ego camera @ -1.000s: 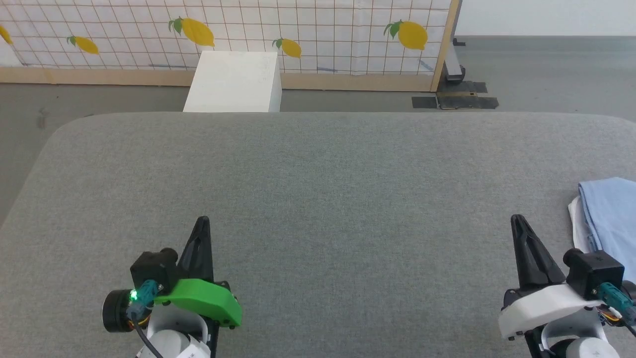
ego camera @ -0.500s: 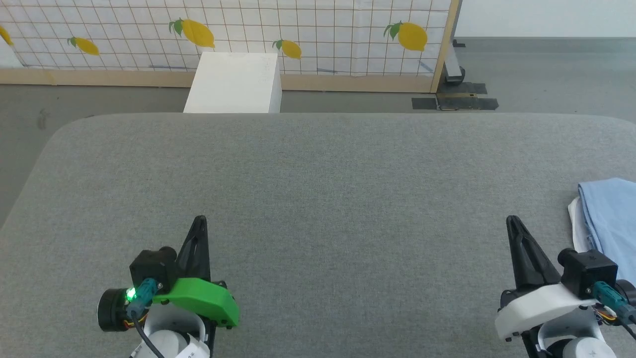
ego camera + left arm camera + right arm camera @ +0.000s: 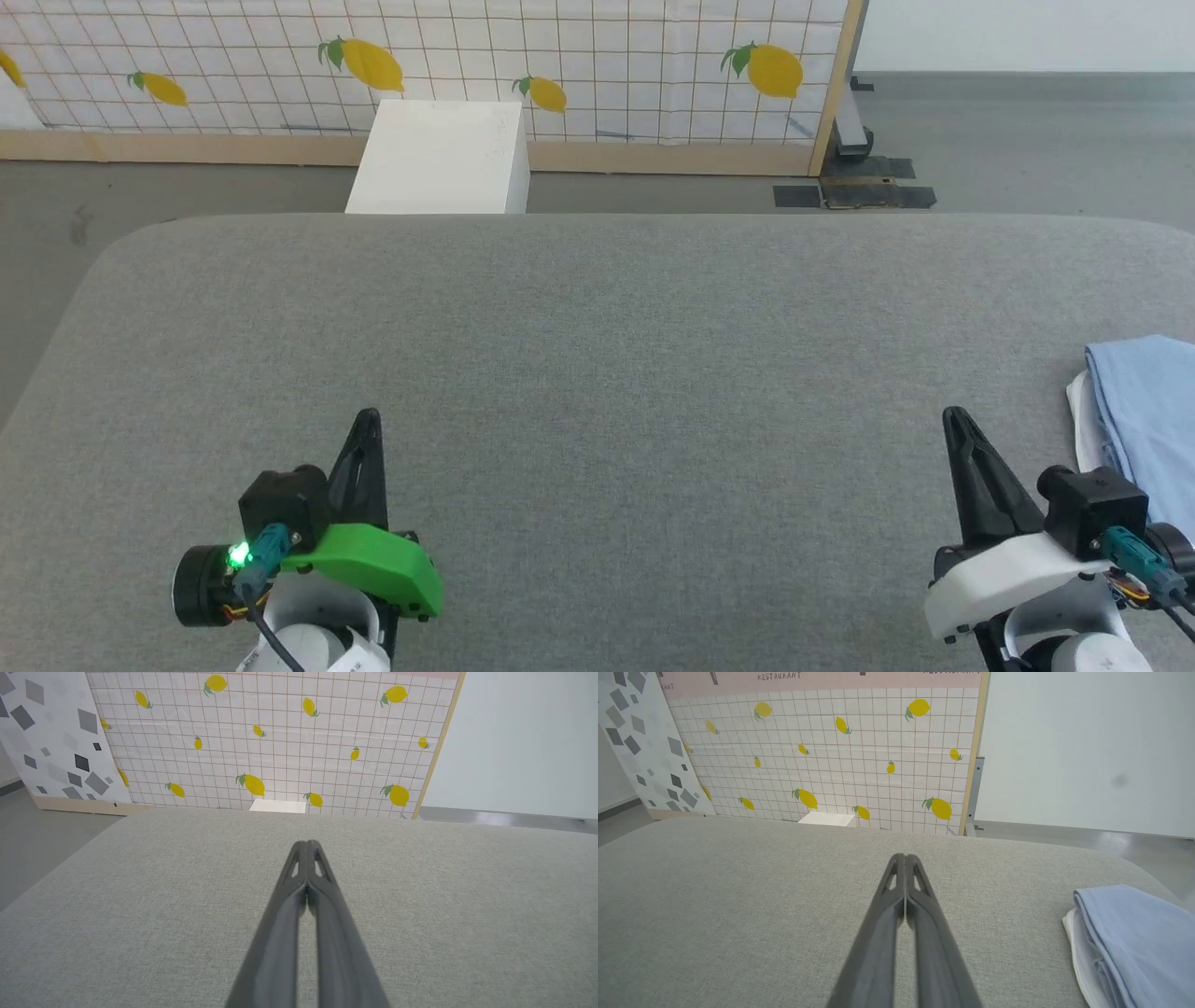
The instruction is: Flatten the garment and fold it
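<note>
Evidently folding looks done: the garment [image 3: 1144, 411] lies layered at the right edge of the grey table [image 3: 597, 355], while the left gripper [image 3: 366, 417] and right gripper [image 3: 950, 415] sit clenched and empty.

My head looks steeply down over the table [image 3: 597, 327]. Both wrists sit low, facing along my fingers [image 3: 282, 942] toward the lemon screen [image 3: 280, 742] that all three views share.

grey table [image 3: 597, 355] | white box [image 3: 439, 159] behind | lemon-print screen [image 3: 579, 56]
</note>
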Robot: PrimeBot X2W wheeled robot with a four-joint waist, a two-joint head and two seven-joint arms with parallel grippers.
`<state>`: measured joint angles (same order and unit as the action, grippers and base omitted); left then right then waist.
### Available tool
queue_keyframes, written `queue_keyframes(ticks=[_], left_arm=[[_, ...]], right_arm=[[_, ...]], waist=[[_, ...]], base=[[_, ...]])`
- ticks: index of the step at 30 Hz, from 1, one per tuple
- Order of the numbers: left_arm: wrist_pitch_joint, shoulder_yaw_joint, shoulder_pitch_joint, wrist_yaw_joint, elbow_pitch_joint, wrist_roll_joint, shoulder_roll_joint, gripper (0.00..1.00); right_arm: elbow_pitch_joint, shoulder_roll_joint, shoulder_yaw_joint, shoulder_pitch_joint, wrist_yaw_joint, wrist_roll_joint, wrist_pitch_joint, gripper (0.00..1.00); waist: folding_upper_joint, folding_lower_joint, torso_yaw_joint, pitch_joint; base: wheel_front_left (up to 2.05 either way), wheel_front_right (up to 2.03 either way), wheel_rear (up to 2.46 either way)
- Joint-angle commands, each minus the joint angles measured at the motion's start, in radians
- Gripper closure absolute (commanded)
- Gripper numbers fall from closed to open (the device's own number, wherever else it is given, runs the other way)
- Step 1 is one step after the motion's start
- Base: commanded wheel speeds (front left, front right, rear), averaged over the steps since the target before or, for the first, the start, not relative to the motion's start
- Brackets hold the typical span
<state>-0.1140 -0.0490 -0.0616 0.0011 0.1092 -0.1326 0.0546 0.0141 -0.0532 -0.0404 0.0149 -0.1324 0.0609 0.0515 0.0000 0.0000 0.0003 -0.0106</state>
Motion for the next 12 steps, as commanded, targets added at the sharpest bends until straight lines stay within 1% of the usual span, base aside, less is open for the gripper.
queue_keyframes(ticks=[1,12], left_arm=[[0.009,0.003,0.017,-0.001,-0.010,0.021,-0.003,1.00],[0.031,0.013,0.027,-0.001,-0.031,0.044,-0.003,1.00]], right_arm=[[-0.006,0.002,0.003,-0.009,0.001,-0.011,-0.005,1.00],[-0.008,0.002,0.011,-0.010,0.001,-0.021,-0.014,1.00]], waist=[[0.0000,0.0000,0.000,0.000],[0.0000,0.0000,0.000,0.002]], base=[[0.00,0.00,0.00],[0.00,0.00,0.00]])
